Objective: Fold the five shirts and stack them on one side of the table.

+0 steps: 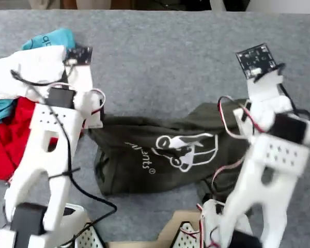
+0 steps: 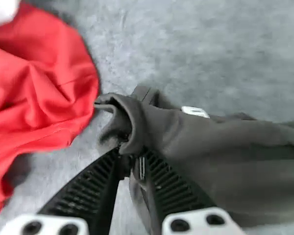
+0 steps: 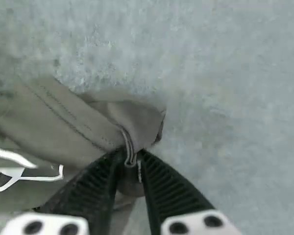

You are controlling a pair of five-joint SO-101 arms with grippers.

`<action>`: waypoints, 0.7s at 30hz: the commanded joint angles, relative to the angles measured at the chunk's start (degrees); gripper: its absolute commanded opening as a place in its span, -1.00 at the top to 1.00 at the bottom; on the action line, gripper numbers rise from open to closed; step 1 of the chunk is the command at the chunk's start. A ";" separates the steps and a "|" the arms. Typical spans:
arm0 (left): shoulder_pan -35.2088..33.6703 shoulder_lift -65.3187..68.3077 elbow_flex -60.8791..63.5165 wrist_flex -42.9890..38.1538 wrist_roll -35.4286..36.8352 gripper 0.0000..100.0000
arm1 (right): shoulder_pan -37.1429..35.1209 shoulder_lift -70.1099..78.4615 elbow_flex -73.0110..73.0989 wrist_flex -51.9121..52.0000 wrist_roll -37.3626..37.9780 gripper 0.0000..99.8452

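Grey table [image 1: 160,57] carries olive shirt [image 1: 144,165]; red shirt [image 1: 10,142], seemingly crumpled, nearby.

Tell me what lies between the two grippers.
The dark shirt spans that stretch in the high view; the left gripper and right gripper each pinch one end.

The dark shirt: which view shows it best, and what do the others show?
The high view: the dark shirt lies nearly whole across the table, white print visible. The left wrist view shows one bunched edge pinched in the left hand; the right wrist view, another edge in the right hand.
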 commanded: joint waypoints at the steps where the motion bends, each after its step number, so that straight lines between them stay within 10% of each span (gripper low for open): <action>1: -0.97 6.73 6.51 -14.95 -0.09 0.96 | 0.31 6.99 4.09 -11.08 -0.70 0.99; 8: -2.29 27.30 -3.87 -22.86 9.32 0.93 | -0.22 22.46 4.26 -22.68 -1.93 0.99; 21: -8.44 50.68 -48.35 -8.00 23.30 0.53 | -5.67 39.78 3.56 -36.57 -8.79 0.99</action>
